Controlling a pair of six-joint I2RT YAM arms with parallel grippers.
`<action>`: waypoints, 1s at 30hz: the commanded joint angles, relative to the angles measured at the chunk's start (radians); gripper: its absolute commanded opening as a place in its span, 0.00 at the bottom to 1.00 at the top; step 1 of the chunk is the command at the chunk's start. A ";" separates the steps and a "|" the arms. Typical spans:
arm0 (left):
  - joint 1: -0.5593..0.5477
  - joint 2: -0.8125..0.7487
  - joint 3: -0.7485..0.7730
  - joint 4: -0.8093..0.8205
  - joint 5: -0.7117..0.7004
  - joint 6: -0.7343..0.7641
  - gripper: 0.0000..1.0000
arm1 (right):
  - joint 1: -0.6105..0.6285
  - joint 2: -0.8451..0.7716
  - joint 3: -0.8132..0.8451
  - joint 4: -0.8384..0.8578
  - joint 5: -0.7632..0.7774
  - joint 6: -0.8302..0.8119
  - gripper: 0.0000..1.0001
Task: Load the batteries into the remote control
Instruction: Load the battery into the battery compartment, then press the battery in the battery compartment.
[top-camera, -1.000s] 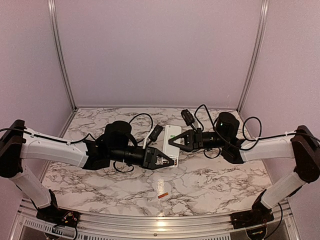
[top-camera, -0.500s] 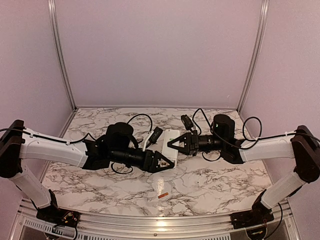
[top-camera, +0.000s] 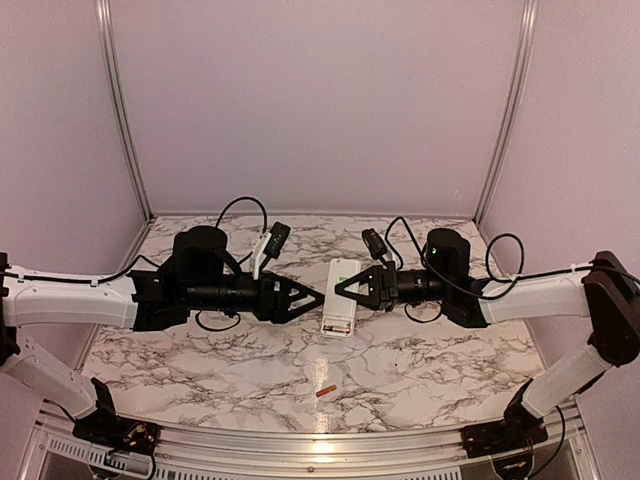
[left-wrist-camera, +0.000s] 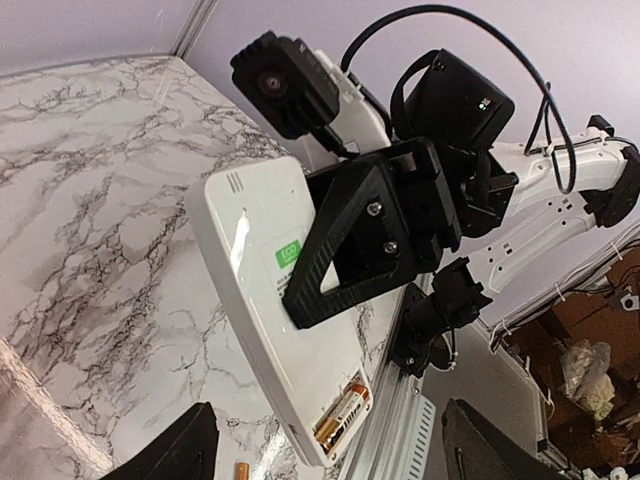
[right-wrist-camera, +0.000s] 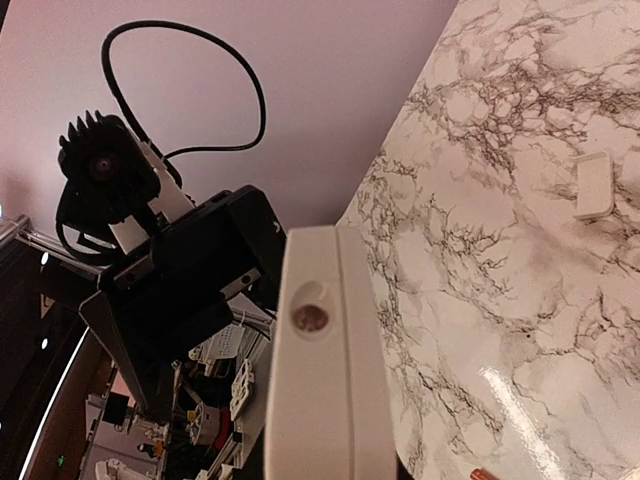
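Seated battery (left-wrist-camera: 343, 408) in remote (left-wrist-camera: 255, 320) — left-wrist view

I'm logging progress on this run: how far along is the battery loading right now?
Done: one battery sits in the open compartment of the remote control. In hand: the right gripper clamps the remote; the left gripper is open and empty. Left: the second battery lies on the table, and a white piece, possibly the cover, lies apart.
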 joint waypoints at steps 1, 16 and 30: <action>-0.004 -0.132 -0.019 -0.070 -0.134 0.237 0.81 | 0.007 -0.034 0.028 -0.012 -0.012 -0.044 0.00; -0.312 -0.136 -0.014 -0.152 -0.562 1.109 0.68 | 0.010 0.010 0.007 -0.038 0.038 0.133 0.00; -0.379 0.026 0.082 -0.163 -0.629 1.275 0.51 | 0.038 0.027 0.001 -0.037 0.055 0.247 0.00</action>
